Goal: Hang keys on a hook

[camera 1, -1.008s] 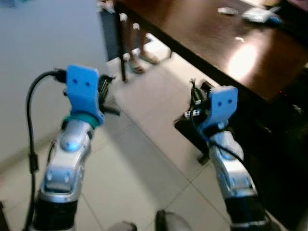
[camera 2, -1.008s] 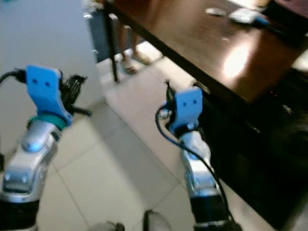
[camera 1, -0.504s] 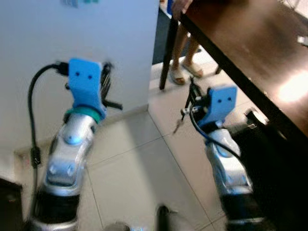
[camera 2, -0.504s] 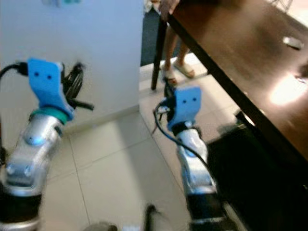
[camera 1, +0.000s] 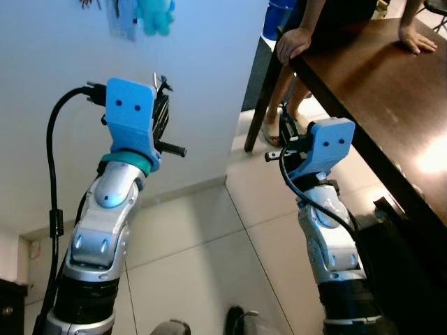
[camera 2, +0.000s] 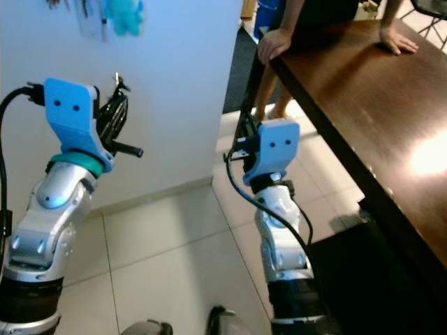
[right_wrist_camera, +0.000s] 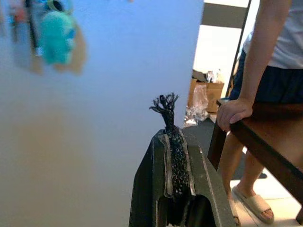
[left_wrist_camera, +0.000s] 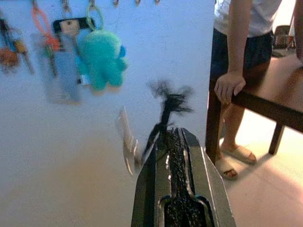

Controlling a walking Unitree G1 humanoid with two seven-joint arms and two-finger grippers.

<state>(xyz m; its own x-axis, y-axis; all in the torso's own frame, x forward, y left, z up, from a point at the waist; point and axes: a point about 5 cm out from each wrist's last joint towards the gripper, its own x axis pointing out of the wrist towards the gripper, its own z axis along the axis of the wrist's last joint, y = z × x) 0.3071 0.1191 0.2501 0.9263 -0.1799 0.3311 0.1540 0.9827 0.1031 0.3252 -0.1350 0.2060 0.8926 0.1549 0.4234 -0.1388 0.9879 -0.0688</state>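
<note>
My left gripper (left_wrist_camera: 173, 133) is shut on a black braided cord (left_wrist_camera: 166, 105), and a silver key (left_wrist_camera: 127, 142) dangles beside its fingers. It is raised in front of a pale wall (camera 1: 202, 84). A row of small hooks (left_wrist_camera: 115, 2) runs along the wall high above it. A teal plush toy (left_wrist_camera: 102, 56), an orange-ringed key bunch (left_wrist_camera: 46, 40) and a blue card hang from them. My right gripper (right_wrist_camera: 173, 136) is also raised and shut on a frayed black cord (right_wrist_camera: 164, 105).
A dark wooden table (camera 1: 377, 91) stands to my right. A person leans on it, one hand (camera 1: 292, 43) on its corner, sandalled feet (left_wrist_camera: 236, 153) beside its leg (camera 1: 260, 115). Pale floor tiles (camera 1: 209, 258) lie below.
The camera has swung left and up, from the table and floor to the wall. The plush toy and hung items have come into view. Both arms stay raised.
</note>
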